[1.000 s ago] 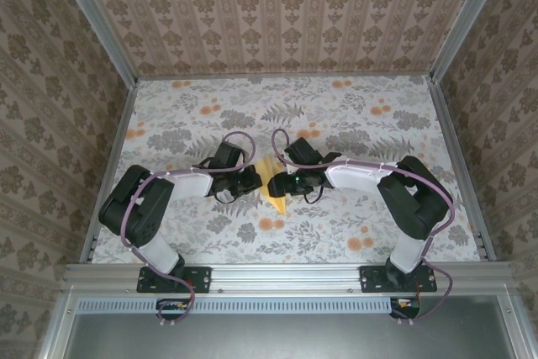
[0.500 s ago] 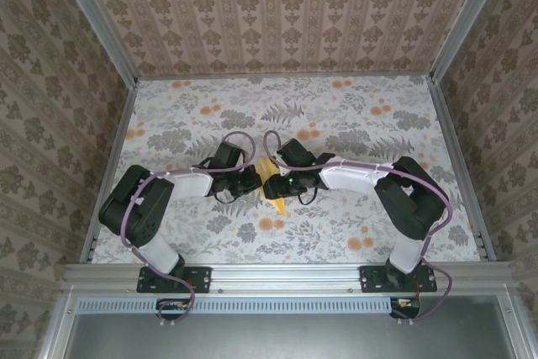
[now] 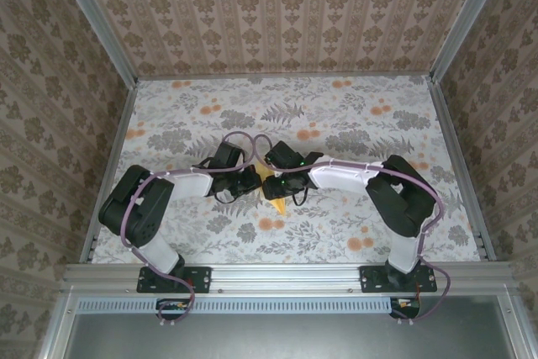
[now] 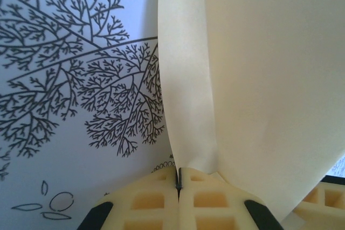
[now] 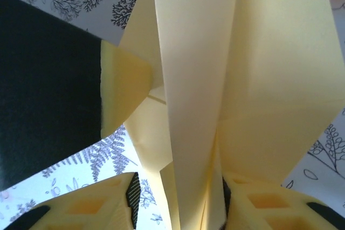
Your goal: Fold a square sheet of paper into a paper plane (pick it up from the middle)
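The pale-yellow sheet of paper [image 3: 275,194] is folded into long creased layers, its pointed tip toward the near edge, and hangs between both grippers at the table's centre. My left gripper [image 3: 255,179] is shut on one edge of the paper [image 4: 259,79], the fingertips [image 4: 161,187] pressed together with the fold [image 4: 188,106] rising out of them. My right gripper [image 3: 274,181] faces it from the right. In the right wrist view the folded paper [image 5: 205,79] runs down between that gripper's [image 5: 178,197] jaws; a gap shows beside the left pad [image 5: 132,192]. The left gripper's finger [image 5: 124,84] pinches the paper there.
The table [image 3: 378,124] wears a grey leaf cloth with small orange flower prints [image 3: 269,224]. Aluminium rails [image 3: 286,273] frame it, and patterned walls [image 3: 277,14] close three sides. Both forearms meet at the centre; open cloth lies at the back and to either side.
My right gripper has slid left against the left gripper, and its jaws have narrowed around the folded paper. The left gripper has kept its hold and place.
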### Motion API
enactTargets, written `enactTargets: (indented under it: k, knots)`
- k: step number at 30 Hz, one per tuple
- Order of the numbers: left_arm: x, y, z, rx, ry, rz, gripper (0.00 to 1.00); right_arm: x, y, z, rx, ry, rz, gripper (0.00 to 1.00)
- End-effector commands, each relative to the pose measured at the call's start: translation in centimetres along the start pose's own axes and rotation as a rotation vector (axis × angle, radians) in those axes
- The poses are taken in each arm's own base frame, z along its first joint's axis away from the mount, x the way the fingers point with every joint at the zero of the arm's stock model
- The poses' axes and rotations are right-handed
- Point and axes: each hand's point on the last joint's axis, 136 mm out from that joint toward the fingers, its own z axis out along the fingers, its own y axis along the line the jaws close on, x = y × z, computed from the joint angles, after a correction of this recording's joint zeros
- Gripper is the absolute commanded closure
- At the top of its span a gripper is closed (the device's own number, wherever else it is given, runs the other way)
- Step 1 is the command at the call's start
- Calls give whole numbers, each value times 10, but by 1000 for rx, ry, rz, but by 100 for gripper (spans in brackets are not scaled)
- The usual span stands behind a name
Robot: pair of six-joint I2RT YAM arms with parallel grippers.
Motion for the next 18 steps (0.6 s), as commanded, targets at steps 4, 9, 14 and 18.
enactTargets:
  k: [4,9,14,18]
  knots:
    - [-3,-7,-7,25,-10,29,100,-1,-13,4,166,-6,42,65]
    - [-3,-7,-8,23,-11,31,100,-2,-22,4,239,-23,73,67]
    - [-4,-6,-11,18,-18,18,100,-2,-22,5,256,-20,76,74]
    - [-11,-7,-22,16,-62,2,87,-4,-23,3,266,-26,78,85]
